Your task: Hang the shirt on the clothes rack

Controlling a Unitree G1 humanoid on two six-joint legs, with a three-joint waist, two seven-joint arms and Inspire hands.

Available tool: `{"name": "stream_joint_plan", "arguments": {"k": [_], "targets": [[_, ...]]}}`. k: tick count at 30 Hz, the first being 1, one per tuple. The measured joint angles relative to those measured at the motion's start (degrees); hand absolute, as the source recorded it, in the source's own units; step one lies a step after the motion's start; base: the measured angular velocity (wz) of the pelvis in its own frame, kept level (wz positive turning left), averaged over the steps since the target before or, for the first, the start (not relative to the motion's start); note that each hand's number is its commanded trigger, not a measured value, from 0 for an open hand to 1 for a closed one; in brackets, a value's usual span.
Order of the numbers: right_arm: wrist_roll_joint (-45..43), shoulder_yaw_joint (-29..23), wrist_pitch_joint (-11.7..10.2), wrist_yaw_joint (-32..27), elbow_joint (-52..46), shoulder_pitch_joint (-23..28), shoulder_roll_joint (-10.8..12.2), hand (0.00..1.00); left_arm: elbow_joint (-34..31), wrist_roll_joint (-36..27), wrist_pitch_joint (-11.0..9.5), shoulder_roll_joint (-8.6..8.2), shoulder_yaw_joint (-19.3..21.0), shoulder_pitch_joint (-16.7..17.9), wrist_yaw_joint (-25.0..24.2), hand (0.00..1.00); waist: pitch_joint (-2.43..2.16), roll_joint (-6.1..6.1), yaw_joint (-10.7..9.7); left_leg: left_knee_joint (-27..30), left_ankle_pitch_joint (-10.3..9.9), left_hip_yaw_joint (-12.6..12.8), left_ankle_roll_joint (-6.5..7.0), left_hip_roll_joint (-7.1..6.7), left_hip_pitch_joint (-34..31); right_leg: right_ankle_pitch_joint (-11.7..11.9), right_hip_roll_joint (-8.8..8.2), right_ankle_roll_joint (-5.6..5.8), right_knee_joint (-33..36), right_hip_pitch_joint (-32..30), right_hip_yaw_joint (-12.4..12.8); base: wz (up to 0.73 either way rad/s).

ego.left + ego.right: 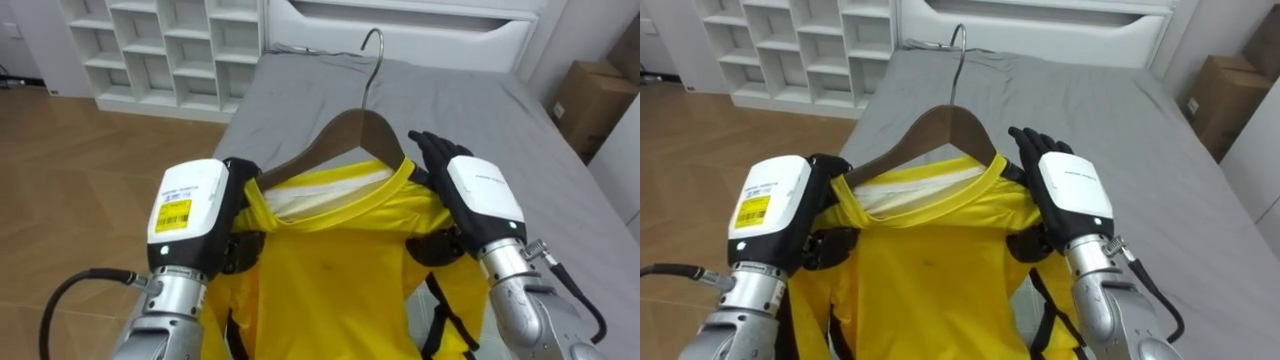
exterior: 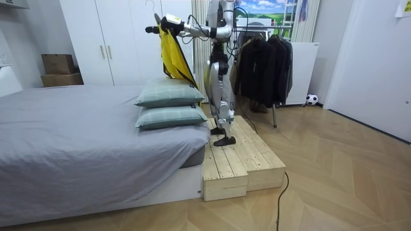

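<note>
Yellow shirt, one, on one wooden hanger, held up over the grey bed between both hands; left hand at its left shoulder, gripping it, yellow barcode label on its back, print unreadable; right hand straight-fingered against the right shoulder; two pillows stacked on the bed

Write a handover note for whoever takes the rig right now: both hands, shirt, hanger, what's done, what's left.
Left hand: curled round the left end of the hanger, over the shirt.
Right hand: fingers straight against the hanger's right shoulder.
Things: yellow shirt on the wooden hanger, held up over the bed; hook free.
Done: shirt is on the hanger.
Left: hook it on a rail, probably the rack of dark coats behind the robot, so a turn seems needed.
</note>
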Motion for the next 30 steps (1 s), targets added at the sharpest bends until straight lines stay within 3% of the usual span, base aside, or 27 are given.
{"name": "stream_joint_plan", "arguments": {"k": [8, 9, 11, 12, 30], "targets": [[-0.13, -0.08, 0.5, 1.97, 0.16, 0.0, 0.01, 0.0, 0.0, 0.86, 0.05, -0.12, 0.34, -0.04, -1.43, 1.0, 0.24, -0.42, -0.33, -0.45, 0.0, 0.76, 0.0, 0.08, 0.34, 0.0, 0.08, 0.0, -0.02, -0.05, 0.6, -0.04], [-0.13, -0.13, 0.57, 2.33, 0.18, 0.0, 0.01, 0.16, 0.0, 0.99, 0.05, -0.12, 0.34, -0.04, -1.43, 1.0, 0.24, -0.42, -0.33, -0.46, 0.0, 0.86, 0.0, 0.08, 0.35, 0.0, 0.08, 0.0, -0.02, -0.06, 0.66, 0.0], [-0.13, -0.24, 0.62, 2.82, 0.18, -0.01, 0.01, 0.82, 0.0, 1.05, 0.05, -0.12, 0.33, -0.04, -1.5, 1.0, 0.24, -0.42, -0.34, -0.47, 0.0, 0.94, 0.0, 0.08, 0.37, 0.0, 0.09, 0.0, -0.02, -0.06, 0.73, 0.0], [-0.13, -0.25, 0.62, 2.89, 0.18, -0.01, 0.01, 1.0, 0.0, 1.05, 0.05, -0.12, 0.33, -0.04, -1.53, 1.0, 0.24, -0.42, -0.33, -0.47, 0.0, 0.96, 0.0, 0.09, 0.38, 0.0, 0.09, 0.01, -0.01, -0.05, 0.74, 0.0], [-0.08, -0.25, 0.85, 2.93, 0.12, 0.0, -0.18, 1.0, 0.0, 0.98, 0.04, -0.13, 0.44, -0.04, -1.01, 1.0, 0.24, -0.41, -1.56, -0.48, 0.0, 1.06, 0.0, 0.11, 0.37, 0.01, 0.09, 0.0, 0.03, 0.12, 0.74, 0.0]]}}
